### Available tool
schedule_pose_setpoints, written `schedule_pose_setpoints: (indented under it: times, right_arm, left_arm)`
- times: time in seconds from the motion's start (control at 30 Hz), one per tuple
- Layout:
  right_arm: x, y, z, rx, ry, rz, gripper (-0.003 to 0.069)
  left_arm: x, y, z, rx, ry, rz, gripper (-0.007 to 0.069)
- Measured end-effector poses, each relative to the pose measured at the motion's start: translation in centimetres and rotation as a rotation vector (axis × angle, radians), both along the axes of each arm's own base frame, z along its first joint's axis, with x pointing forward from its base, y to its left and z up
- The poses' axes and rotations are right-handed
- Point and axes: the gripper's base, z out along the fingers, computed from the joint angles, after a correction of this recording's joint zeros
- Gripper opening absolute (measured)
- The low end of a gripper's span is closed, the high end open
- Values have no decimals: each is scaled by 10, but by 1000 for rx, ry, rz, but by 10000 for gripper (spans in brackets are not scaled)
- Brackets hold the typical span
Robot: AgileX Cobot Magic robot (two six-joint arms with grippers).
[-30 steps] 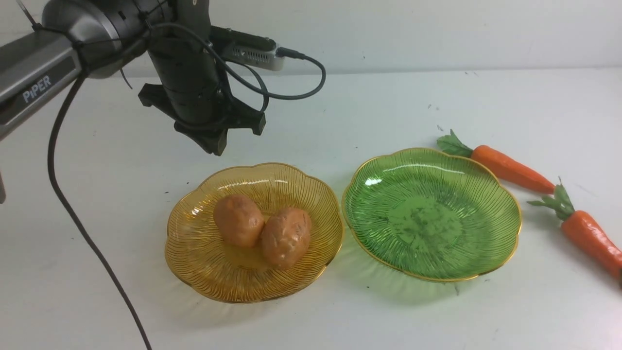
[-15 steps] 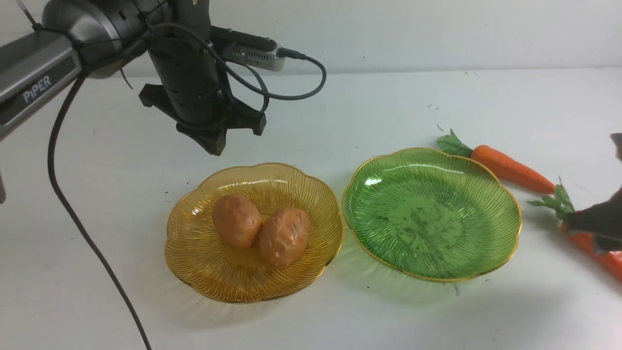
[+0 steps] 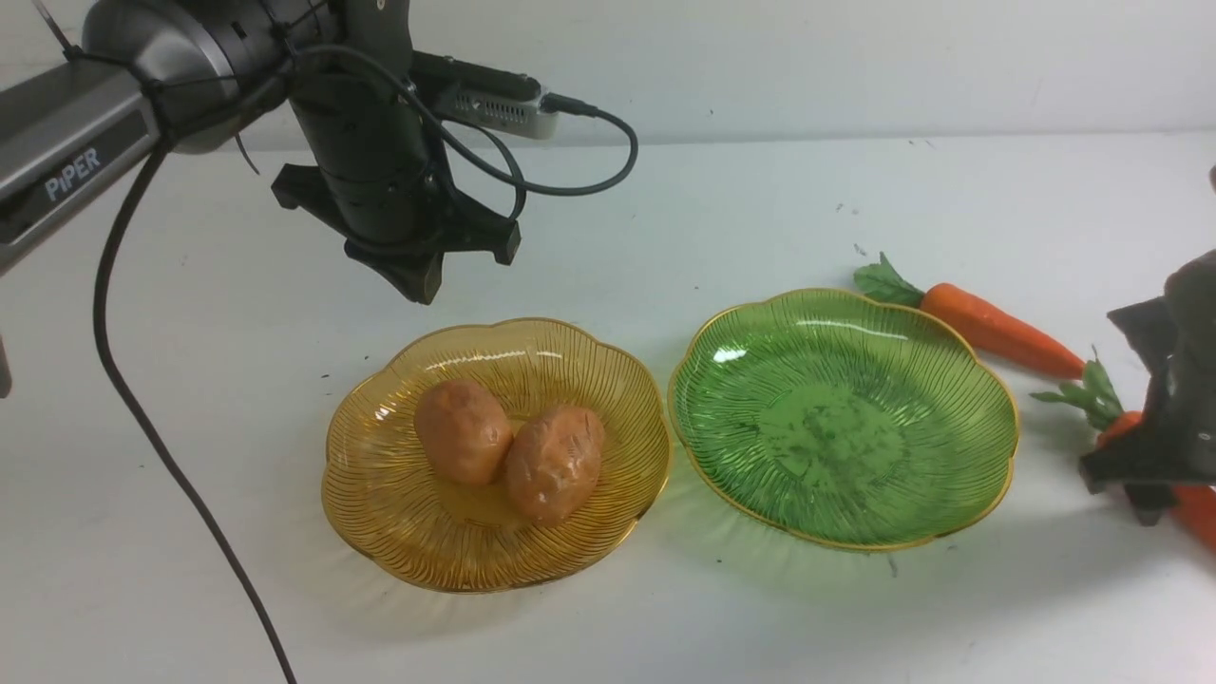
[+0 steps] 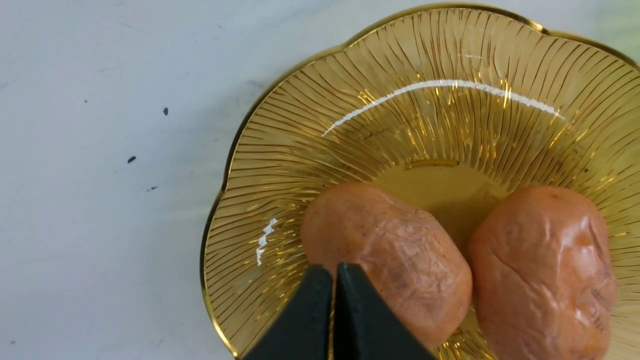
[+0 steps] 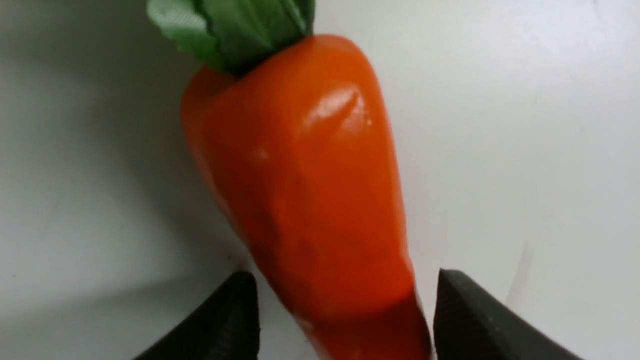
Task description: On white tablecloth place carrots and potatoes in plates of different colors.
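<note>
The right gripper (image 5: pixel 344 300) is spread wide and grips nothing; its two fingers stand on either side of the nearer carrot (image 5: pixel 310 175), with a gap showing on each side. This carrot lies flat on the white tablecloth (image 3: pixel 760 209), right of the green plate (image 3: pixel 703 351). Its long axis runs crosswise to the line between the fingers, its leafy top pointing toward the plate, so closing should catch its narrowing body squarely. The other carrot (image 3: pixel 997 328) lies just behind. The left gripper (image 4: pixel 333 310), pressed together and empty, hovers over the amber plate (image 3: pixel 399 513) with both potatoes (image 3: pixel 463 429), well apart from either carrot.
</note>
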Motion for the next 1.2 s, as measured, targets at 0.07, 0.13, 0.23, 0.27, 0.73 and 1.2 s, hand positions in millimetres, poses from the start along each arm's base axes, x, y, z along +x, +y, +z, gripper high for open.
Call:
schedule_pose_setpoints:
  times: [0.07,0.13,0.23,0.27,0.73,1.2]
  right_arm:
    - [0,0,0,0,0,0,426]
    - [0,0,0,0,3,-2,357]
    - [0,0,1,-5,14,-8,260]
    - [0,-1,3,-13,23,-14,260]
    - [37,18,114,199,-127,-135,260]
    - [51,145,61,408,-67,355,540]
  left_arm:
    - [0,0,0,0,0,0,-4]
    - [0,0,0,0,0,0,-4]
    - [0,0,0,0,1,0,-4]
    - [0,0,-1,1,2,0,-4]
    - [2,-1,-5,4,11,0,-4]
    - [2,-1,-5,3,9,0,-4]
